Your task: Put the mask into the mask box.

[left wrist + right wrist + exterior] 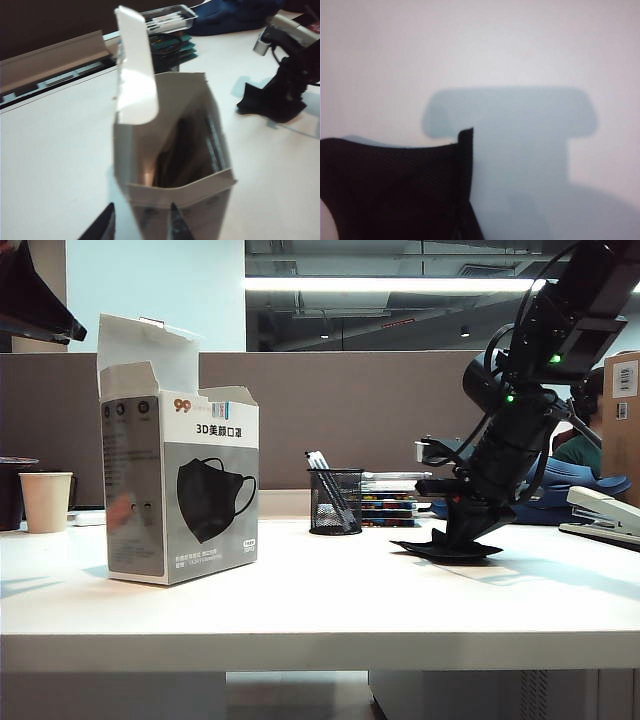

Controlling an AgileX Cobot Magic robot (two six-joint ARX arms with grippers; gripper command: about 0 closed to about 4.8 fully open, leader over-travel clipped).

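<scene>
We read "99" and "3D" on the mask box [180,490], standing left on the table [320,610], flaps up. Our left gripper [142,225], cut off, is above and left of the box, jaws part open, holding nothing. Farther right, our right gripper [462,537] is clamped shut on the mask [447,549] on the table; its fingers are hidden.
</scene>
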